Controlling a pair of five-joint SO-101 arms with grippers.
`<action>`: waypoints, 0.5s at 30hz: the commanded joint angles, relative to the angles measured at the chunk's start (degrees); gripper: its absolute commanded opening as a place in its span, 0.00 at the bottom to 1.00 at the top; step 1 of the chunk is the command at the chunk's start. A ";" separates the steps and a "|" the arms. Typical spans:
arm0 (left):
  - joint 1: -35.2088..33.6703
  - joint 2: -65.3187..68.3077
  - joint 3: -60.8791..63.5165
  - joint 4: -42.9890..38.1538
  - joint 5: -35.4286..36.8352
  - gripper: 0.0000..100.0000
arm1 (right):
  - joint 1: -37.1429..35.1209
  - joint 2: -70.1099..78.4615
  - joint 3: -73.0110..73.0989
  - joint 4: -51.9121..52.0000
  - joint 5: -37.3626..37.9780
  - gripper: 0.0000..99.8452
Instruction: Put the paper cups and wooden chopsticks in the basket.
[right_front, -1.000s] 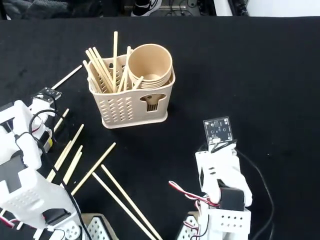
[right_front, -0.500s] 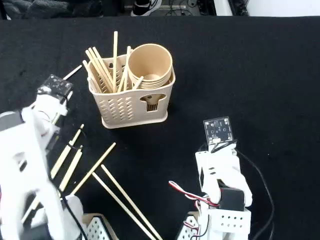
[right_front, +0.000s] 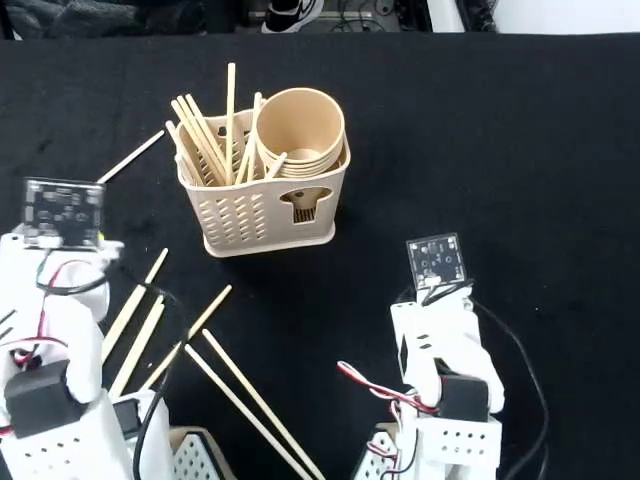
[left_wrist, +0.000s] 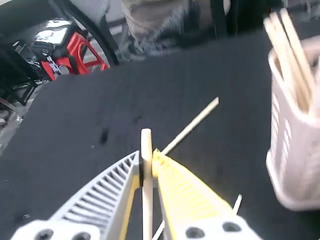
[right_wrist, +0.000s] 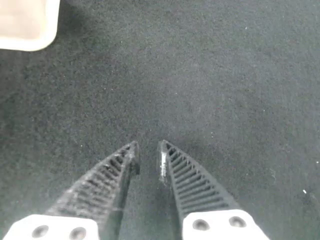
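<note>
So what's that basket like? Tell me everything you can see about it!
The basket is a small cream box that looks like plastic. It has rounded corners, rows of little slots in its walls and a handle hole on one side. It stands upright on the black table. Inside, a stack of paper cups sits at one end and wooden chopsticks poke up at the other. Nothing else touches it.

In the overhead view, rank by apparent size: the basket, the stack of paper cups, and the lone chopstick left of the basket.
1. basket
2. stack of paper cups, seated in it
3. lone chopstick, by far the slimmest, though its visible length roughly matches the cup mouth's width
</note>
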 joint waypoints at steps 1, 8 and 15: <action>1.71 0.18 -0.48 -6.68 6.59 0.03 | -0.88 -4.44 -0.66 -0.97 0.62 0.08; 9.54 0.18 -2.33 -9.49 12.40 0.03 | -0.88 -4.44 -0.66 -0.97 0.62 0.08; 10.24 -0.26 -13.41 -12.75 25.14 0.03 | -0.88 -4.44 -0.66 -0.97 0.62 0.08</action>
